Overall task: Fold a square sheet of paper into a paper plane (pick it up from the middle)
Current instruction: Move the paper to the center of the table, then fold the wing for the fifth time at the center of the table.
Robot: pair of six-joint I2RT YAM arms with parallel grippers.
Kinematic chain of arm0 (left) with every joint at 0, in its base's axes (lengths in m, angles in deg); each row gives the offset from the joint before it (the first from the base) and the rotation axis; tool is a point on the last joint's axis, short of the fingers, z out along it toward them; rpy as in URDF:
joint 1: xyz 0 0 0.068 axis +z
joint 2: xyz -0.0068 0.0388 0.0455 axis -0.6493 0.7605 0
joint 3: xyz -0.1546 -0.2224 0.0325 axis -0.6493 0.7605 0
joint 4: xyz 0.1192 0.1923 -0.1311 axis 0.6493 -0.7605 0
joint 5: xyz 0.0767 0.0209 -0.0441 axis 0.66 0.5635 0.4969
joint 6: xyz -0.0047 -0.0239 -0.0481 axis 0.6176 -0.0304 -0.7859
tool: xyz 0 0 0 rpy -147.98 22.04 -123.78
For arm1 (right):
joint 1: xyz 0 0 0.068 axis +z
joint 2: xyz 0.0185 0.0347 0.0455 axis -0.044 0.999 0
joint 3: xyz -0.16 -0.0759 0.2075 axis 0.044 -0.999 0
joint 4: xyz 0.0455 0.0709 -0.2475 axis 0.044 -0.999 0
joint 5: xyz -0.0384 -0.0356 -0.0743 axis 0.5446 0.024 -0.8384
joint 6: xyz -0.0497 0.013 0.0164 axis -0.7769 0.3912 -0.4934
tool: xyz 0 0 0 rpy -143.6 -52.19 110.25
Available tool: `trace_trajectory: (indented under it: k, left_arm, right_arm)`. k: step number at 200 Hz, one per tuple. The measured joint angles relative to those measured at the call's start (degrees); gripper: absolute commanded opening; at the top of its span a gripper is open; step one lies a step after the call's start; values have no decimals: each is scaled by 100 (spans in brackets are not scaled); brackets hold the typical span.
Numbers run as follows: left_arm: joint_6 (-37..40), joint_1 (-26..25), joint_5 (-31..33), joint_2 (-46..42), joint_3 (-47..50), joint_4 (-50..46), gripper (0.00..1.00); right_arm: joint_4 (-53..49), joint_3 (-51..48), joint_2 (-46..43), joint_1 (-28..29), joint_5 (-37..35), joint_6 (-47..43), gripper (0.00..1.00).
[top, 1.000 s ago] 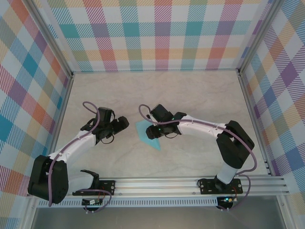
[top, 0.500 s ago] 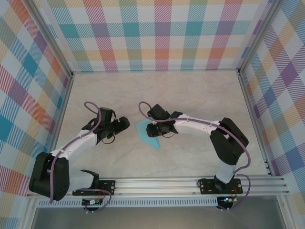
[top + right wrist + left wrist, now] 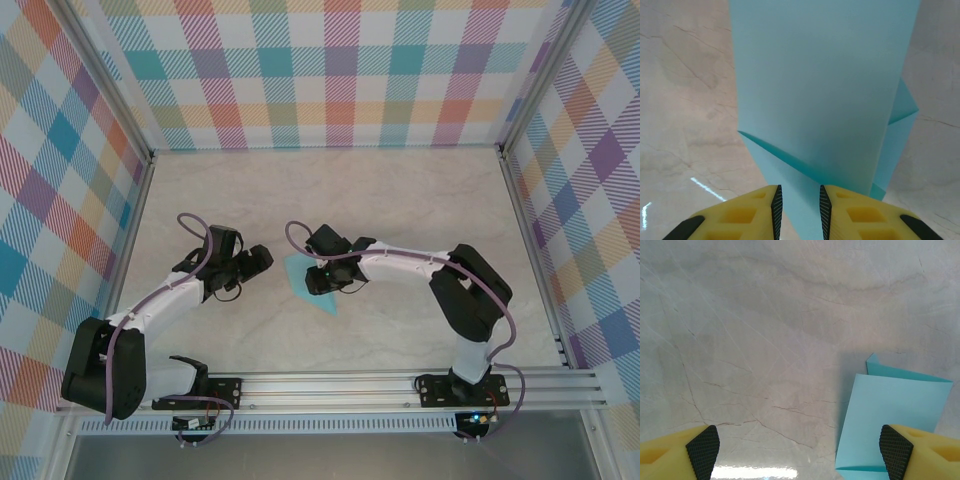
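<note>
Two arms and one sheet of paper [image 3: 296, 275] on a single marble-patterned table [image 3: 400, 210], which is enclosed by three checked walls [image 3: 340, 70]. The light blue sheet, already partly folded, lies near the middle of the table between the two grippers and towards the near side. In the overhead view the left gripper [image 3: 265, 258] is just to the left of the sheet, apart from it. The right gripper [image 3: 312, 282] sits over the sheet's right part. In the left wrist view the left gripper [image 3: 799, 452] is released and grasps nothing: its two black pads [image 3: 703, 451] stand wide apart, the left one over bare table, the right one in front of the sheet. The sheet [image 3: 890, 420] appears here as one flat panel by the right-hand finger, with one small pointed corner projecting at its upper left. In the right wrist view the right gripper [image 3: 798, 210] has its two pads [image 3: 776, 210] drawn close, one on each side of a narrow strip of the sheet [image 3: 820, 85]. The pads do not actually pinch the paper. One broad flap fills the centre of this view, with at least two further layers showing beneath it and one point jutting right. One purple cable [image 3: 190, 225] runs along each arm, two in all.
</note>
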Motion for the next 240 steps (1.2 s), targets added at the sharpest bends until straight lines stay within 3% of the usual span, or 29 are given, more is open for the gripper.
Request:
trace_trajectory:
  k: [68,162,190,240]
  left_arm:
    - [0,-2,-243,13,11,186,86]
    - [-271,-190,-953,166,446,885,84]
    - [-503,-361,-1198,195,597,1274,79]
    - [-970,-824,-1504,750,675,2111,60]
  right_arm:
    - [-9,-15,72,-144,-133,7,27]
    - [507,-317,275,-540,282,315,26]
    - [632,-396,264,-640,492,391,26]
    - [804,-494,249,-734,730,518,26]
